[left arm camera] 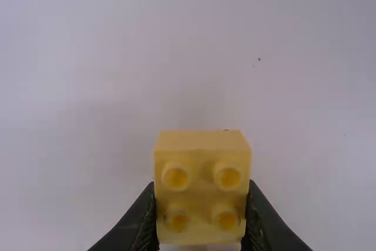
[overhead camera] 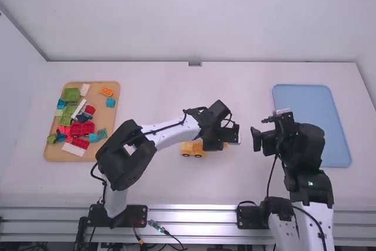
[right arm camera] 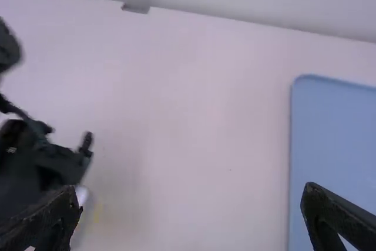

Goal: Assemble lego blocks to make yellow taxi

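Yellow block (left arm camera: 202, 174) in left end effector (overhead camera: 220, 138)

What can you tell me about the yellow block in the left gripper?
The yellow block looks like plain, slightly glossy plastic. Four round studs in a two-by-two square face the wrist camera, their centers darker, and a smooth side shows next to them. It looks whole. The left gripper pinches it from two opposite sides between its black fingers, over the white table.
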Robot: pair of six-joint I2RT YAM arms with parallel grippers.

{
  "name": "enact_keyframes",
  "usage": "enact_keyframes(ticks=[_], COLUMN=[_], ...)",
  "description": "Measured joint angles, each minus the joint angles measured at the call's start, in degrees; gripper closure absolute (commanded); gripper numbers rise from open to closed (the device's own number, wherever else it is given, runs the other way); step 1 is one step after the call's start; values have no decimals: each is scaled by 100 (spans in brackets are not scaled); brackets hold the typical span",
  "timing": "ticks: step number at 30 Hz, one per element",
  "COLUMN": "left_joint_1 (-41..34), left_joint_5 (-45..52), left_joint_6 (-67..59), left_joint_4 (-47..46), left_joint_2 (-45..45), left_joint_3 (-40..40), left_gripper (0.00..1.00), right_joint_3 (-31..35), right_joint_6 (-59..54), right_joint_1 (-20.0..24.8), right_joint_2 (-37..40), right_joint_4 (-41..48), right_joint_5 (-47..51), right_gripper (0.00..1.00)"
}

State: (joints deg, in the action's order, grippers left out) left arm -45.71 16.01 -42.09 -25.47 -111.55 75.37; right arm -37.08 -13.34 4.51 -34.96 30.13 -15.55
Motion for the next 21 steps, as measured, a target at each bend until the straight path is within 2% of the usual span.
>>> enact_keyframes(ticks=[4,9,17,21], left_joint_1=[-227,-321,-321,-319], left_joint_5=[-44,-170,-579,-717], left_joint_6=[9,160,387,466], left_joint_4=[94,208,136,234], left_joint_2=[-109,-402,-595,-597], left_joint_3=[0,0,0,0], left_gripper=[98,99,98,94], right_joint_3=[4,125,197,197], right_joint_6=[-101,-140,-164,-170], right_joint_1=[232,461,525,463], right_joint_2=[393,490,103,-203], right_joint_4=[70,0,-186,-339], right_joint_5=[-389,-619,-793,-813], right_gripper=[1,1,1,1])
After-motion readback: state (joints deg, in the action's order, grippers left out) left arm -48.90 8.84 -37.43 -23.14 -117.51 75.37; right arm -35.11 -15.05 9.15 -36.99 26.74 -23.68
